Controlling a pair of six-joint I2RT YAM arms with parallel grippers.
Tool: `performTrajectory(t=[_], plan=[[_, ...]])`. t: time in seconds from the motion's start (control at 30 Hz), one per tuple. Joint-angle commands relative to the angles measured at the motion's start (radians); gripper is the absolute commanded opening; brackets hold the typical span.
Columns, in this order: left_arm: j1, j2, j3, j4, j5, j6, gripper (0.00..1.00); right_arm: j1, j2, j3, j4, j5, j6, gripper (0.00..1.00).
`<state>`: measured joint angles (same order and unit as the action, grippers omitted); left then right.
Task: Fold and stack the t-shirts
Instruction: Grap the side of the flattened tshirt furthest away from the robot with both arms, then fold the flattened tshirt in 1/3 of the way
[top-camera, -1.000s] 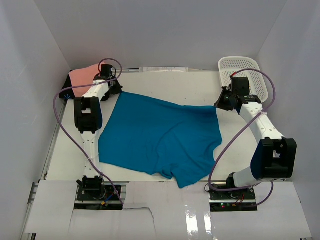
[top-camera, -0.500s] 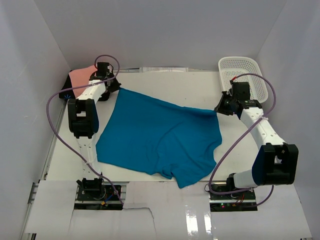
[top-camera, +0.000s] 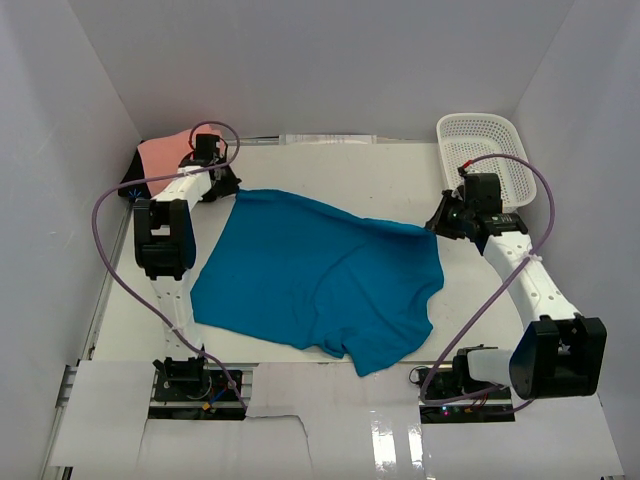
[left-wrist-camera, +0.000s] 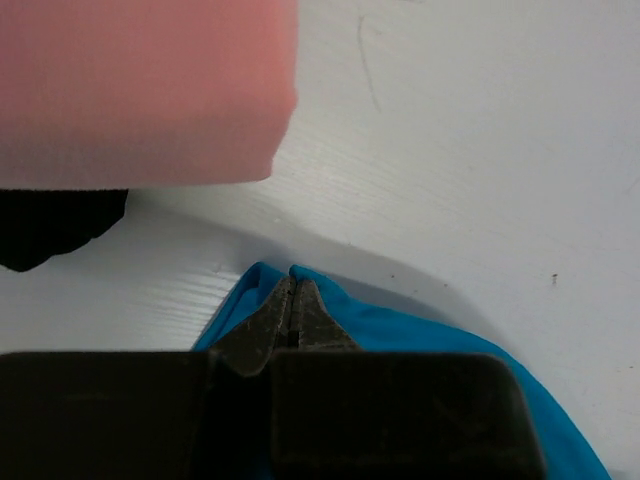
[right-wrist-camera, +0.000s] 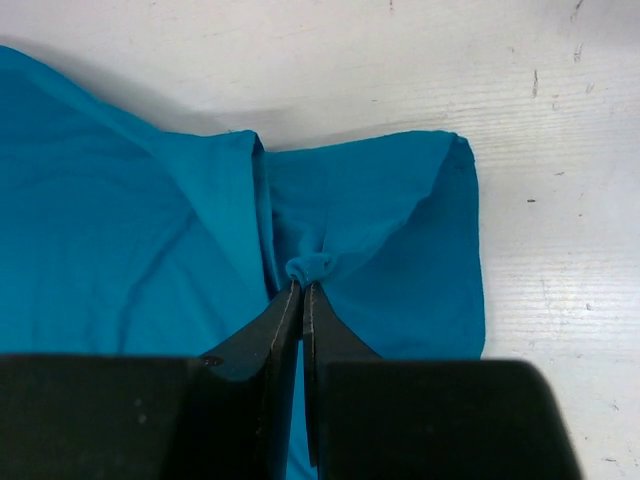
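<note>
Across the middle of the desk (top-camera: 380, 180) the teal t-shirt (top-camera: 315, 275) lies spread, mostly flat. The left claw (left-wrist-camera: 290, 300) is pinched tight on its far left corner, and the right claw (right-wrist-camera: 302, 290) on a small bunched tuck at its far right edge. The pink t-shirt (top-camera: 163, 152) sits in the far left corner. This light, limp cloth will likely sag between the pinches and could slip. Corners and hems look the best holds.

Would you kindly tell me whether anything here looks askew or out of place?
The teal t-shirt lies crooked and unfolded, one corner reaching the near table edge; the left gripper and right gripper pinch its far corners. Nothing spilled or damaged.
</note>
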<state>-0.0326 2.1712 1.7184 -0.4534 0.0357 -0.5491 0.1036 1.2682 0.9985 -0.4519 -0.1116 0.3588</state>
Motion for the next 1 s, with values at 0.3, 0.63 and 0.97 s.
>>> performTrajectory(t=[0.3, 0.63, 0.97], plan=[[0.005, -0.148, -0.068, -0.007, -0.066, -0.008, 0.00, 0.024, -0.115, -0.046, -0.057, 0.001, -0.001, 0.08], [0.005, -0.171, -0.063, -0.018, -0.071, -0.014, 0.00, 0.027, -0.185, -0.092, -0.085, 0.000, 0.000, 0.08], [0.005, -0.197, -0.086, -0.037, -0.091, -0.026, 0.00, 0.030, -0.248, -0.098, -0.133, -0.014, 0.000, 0.08]])
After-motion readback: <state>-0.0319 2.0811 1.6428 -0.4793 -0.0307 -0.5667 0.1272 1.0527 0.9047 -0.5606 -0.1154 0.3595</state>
